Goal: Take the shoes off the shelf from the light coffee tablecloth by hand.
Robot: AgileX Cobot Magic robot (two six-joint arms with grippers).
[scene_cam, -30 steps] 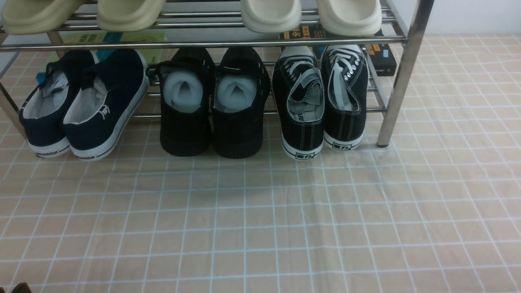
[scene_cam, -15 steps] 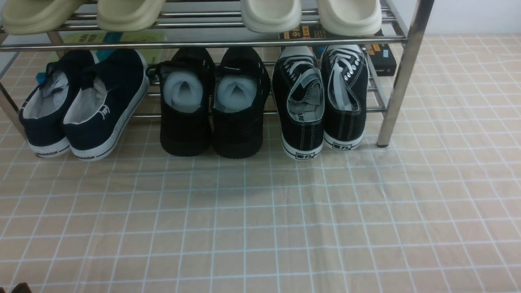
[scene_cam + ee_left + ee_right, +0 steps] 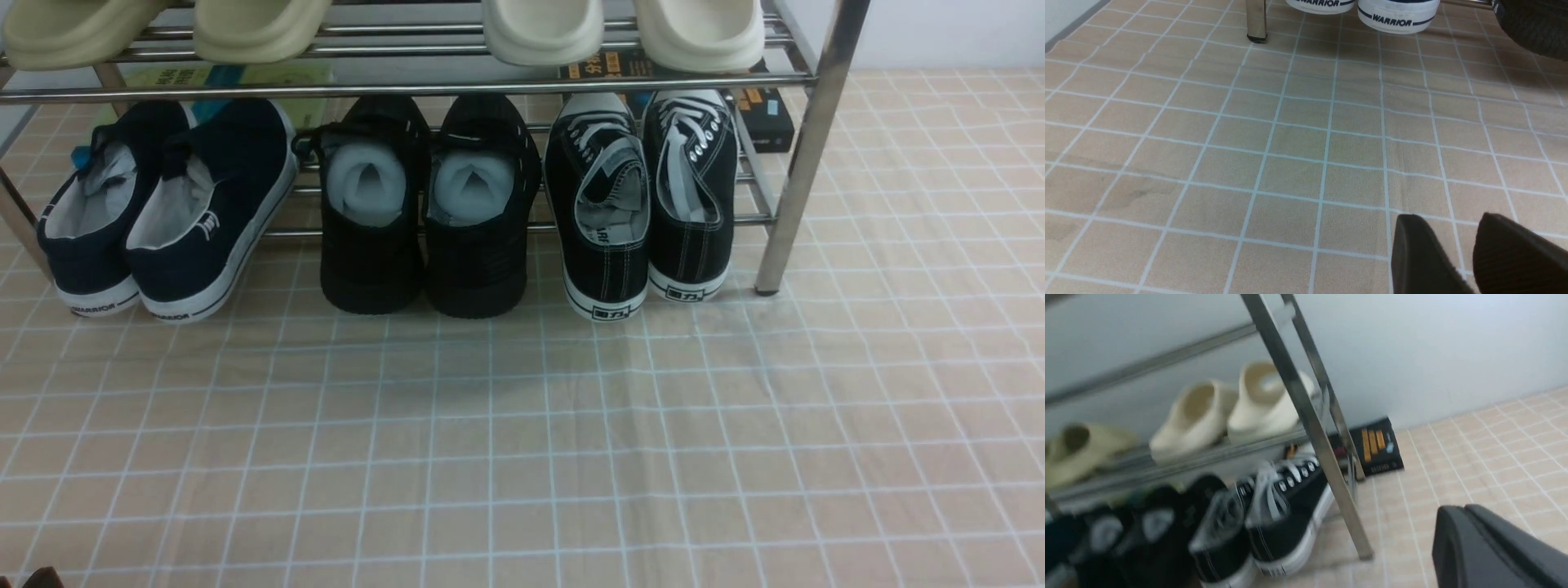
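**A:** Going left to right, what is sitting where?

**B:** The multi-tier rack of shiny chrome tubes (image 3: pixel 408 88) is standing on the far part of the beige cloth with thin white grid lines (image 3: pixel 522 457). On its second tier from the bottom, yellowish-beige foam slippers (image 3: pixel 253 28) are lying at the left and off-white foam slippers (image 3: pixel 702 37) at the right. On the lower tier, the navy slip-ons with white soles (image 3: pixel 171 212) are sitting at the left and the all-black pair stuffed with white paper (image 3: pixel 473 261) in the middle. The black canvas sneakers with white laces and toe caps (image 3: pixel 612 245) are at the right end, just beside the near right leg (image 3: pixel 804 155).

**A:** How are the sneakers lying?

**B:** Side by side and touching, with their long axes running near to far. The heels are pointing to the near side and seem to be resting on the cloth, and the toes are tucked under the second tier.

**A:** And the grippers?

**B:** The left gripper (image 3: pixel 1451 232) is hanging over bare cloth at the left, on the near side of the slip-ons. Its jaws are standing apart with nothing between them. The right gripper (image 3: pixel 1478 543) is hovering clenched and empty out at the right. The sneakers are lying to its left and farther away, past that leg.

**A:** Which arm is nearer?

**B:** The right one, I am judging. It is going to need to part its jaws and come at a heel from the near side, clear of the leg.
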